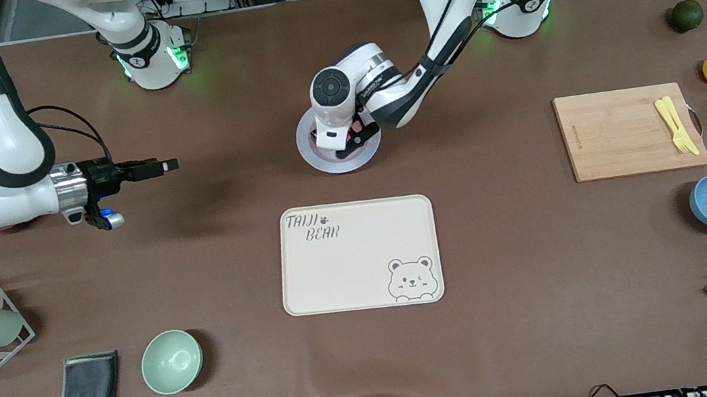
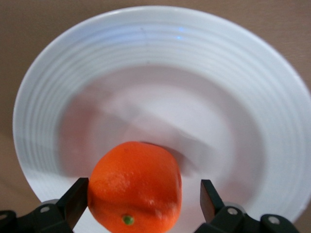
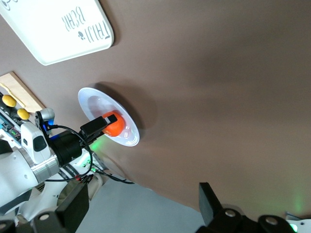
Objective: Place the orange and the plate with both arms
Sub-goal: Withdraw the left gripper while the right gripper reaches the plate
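So here's where I'm at. My left claw (image 2: 143, 190) is down over the plate (image 2: 146, 43), jaws standing wide on either side of the orange (image 2: 135, 187). One finger looks like it's touching the peel or nearly so, and the other has a clear gap, so I'm not squeezing anything. The orange seems to be sitting on the plate's inner slope, closer to the rim than dead centre. The plate itself is on the table at 12 o'clock from the bear tray (image 1: 349, 267), going by the front camera.

My right claw (image 3: 143, 194) is waiting over bare tablecloth at about 10 o'clock from the tray, toward the right arm's end. It's spread wide with nothing in it.

Handling guesses: the orange is light and firm with a bit of give. The dimpled skin grips fine, but it's round and will happily roll. If I regrip, I'd go across the fat middle, gently.

The plate looks stiff, smooth and probably chippable. The only real handhold is that wide ribbed rim, pinched top and bottom. It has to stay level or the orange wanders off the edge.
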Action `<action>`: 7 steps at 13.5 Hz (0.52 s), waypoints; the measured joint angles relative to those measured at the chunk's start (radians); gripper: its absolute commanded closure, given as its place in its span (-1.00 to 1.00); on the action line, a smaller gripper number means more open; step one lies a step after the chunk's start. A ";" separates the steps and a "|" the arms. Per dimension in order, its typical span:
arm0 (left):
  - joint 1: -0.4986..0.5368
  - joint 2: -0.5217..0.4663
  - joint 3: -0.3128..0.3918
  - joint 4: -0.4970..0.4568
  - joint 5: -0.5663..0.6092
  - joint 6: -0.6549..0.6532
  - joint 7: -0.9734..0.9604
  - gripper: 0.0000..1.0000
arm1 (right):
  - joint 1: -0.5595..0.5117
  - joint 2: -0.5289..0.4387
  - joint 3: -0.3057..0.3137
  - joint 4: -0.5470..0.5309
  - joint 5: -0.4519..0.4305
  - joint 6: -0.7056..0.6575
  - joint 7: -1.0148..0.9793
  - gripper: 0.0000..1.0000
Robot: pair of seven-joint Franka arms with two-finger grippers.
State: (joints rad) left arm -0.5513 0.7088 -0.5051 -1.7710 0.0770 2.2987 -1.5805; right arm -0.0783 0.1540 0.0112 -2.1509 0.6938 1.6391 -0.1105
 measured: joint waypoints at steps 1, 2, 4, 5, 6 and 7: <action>0.003 -0.002 0.002 0.020 0.000 0.002 -0.006 -1.00 | 0.003 0.011 0.003 0.000 0.009 -0.002 -0.002 -1.00; 0.012 -0.010 0.011 0.048 0.000 0.002 -0.011 -1.00 | 0.010 0.028 0.005 0.000 0.022 -0.003 -0.015 -1.00; 0.041 -0.059 0.051 0.105 0.023 -0.027 -0.009 -1.00 | 0.050 0.068 0.005 0.000 0.058 -0.001 -0.041 -1.00; 0.061 -0.100 0.075 0.135 0.062 -0.070 0.000 -1.00 | 0.075 0.088 0.006 0.000 0.074 0.006 -0.045 -1.00; 0.089 -0.149 0.097 0.164 0.096 -0.129 0.030 -1.00 | 0.099 0.107 0.007 0.000 0.083 0.016 -0.048 -1.00; 0.127 -0.197 0.111 0.192 0.110 -0.190 0.083 -1.00 | 0.119 0.122 0.007 0.000 0.090 0.028 -0.050 -1.00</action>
State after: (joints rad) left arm -0.4240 0.5116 -0.3946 -1.5786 0.1866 2.1082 -1.4980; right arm 0.0407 0.2762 0.0182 -2.1508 0.7843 1.6668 -0.1601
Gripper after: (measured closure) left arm 0.000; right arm 0.000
